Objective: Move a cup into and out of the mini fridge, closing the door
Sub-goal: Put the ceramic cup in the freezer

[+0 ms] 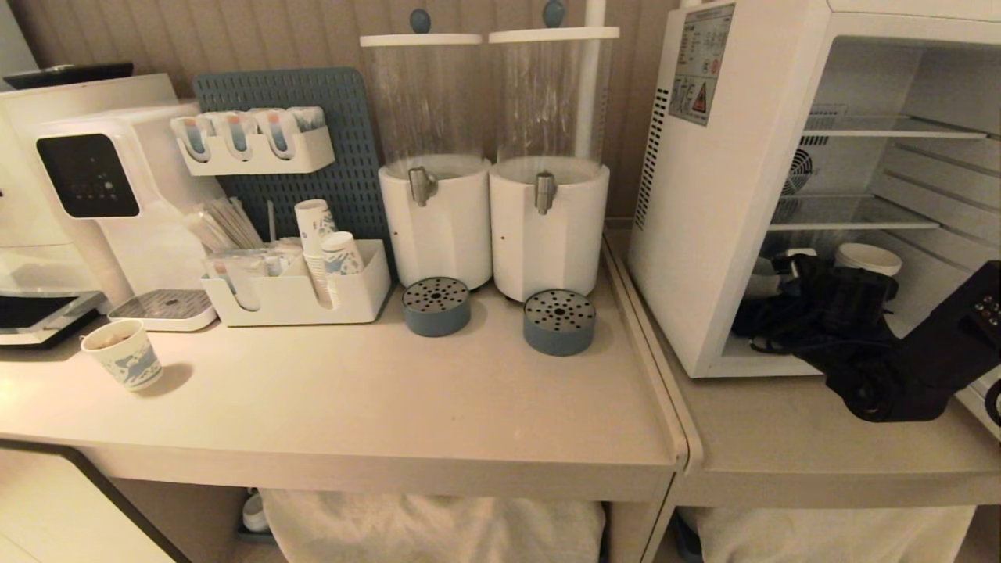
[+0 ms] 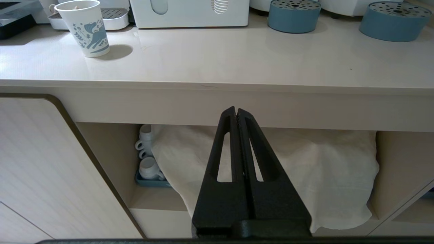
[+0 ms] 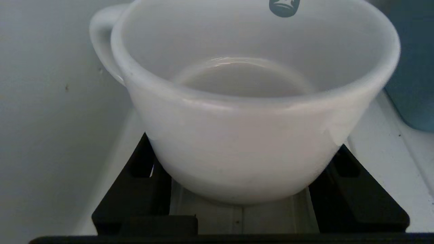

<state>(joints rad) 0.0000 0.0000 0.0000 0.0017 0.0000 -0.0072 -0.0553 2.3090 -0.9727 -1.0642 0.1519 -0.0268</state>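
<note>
The mini fridge [image 1: 704, 234] stands at the right of the counter with its front open; the door is out of view. My right arm reaches into the bottom compartment. There the right gripper [image 1: 856, 275] has the squat white cup [image 1: 868, 256] between its fingers. In the right wrist view the cup [image 3: 251, 128] fills the gap, its handle toward the fridge's side wall, and both black fingers [image 3: 142, 176] press against its sides just above the fridge floor. My left gripper [image 2: 236, 110] hangs shut and empty below the counter's front edge.
A patterned paper cup [image 1: 125, 356] stands at the counter's left. Two drink dispensers [image 1: 434, 219] with blue drip trays [image 1: 559, 320] and a cup organiser [image 1: 297, 293] line the back. A blue object [image 3: 413, 67] sits beside the cup inside the fridge. Clear shelves hang above.
</note>
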